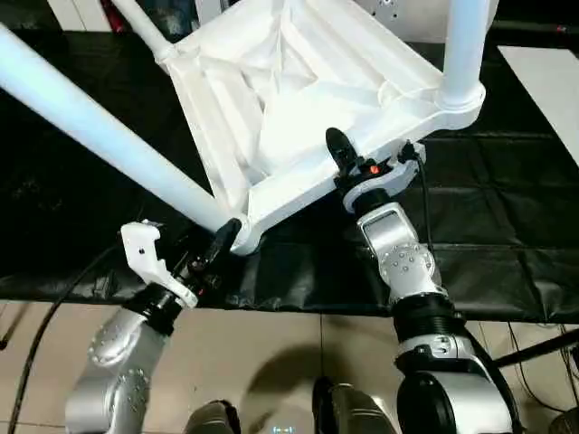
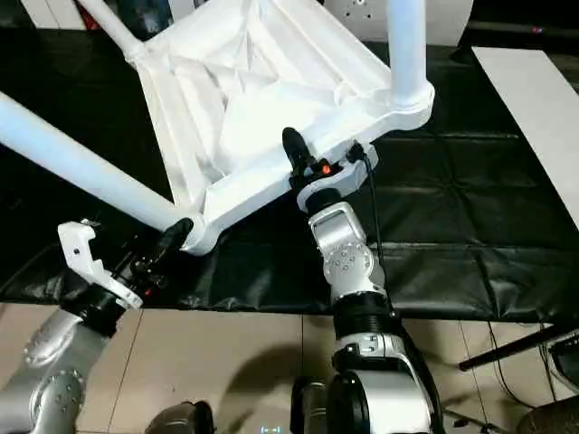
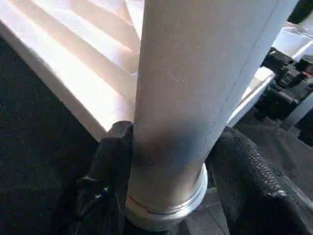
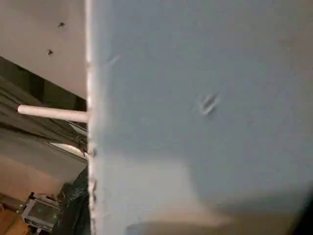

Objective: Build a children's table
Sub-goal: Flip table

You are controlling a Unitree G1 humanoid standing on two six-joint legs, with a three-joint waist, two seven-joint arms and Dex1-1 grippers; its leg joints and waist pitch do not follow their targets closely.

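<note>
The children's table (image 1: 298,99) lies tilted with its ribbed underside up on the black work table. One white leg (image 1: 90,127) runs from the near corner socket (image 1: 240,237) up to the left. A second leg (image 1: 466,45) rises from the right corner socket, and a third leg (image 1: 140,23) shows at the far left. My left gripper (image 1: 224,240) is opening around the first leg just above its socket, with its black fingers (image 3: 110,161) on both sides of the tube. My right gripper (image 1: 342,161) holds the top's near rim, one finger (image 1: 336,145) lying over it.
The black-covered work table (image 1: 507,226) ends at a front edge just behind my forearms, with tan floor (image 1: 271,353) below. A white panel (image 1: 552,81) lies at the far right. Cables (image 1: 45,316) hang by my left arm.
</note>
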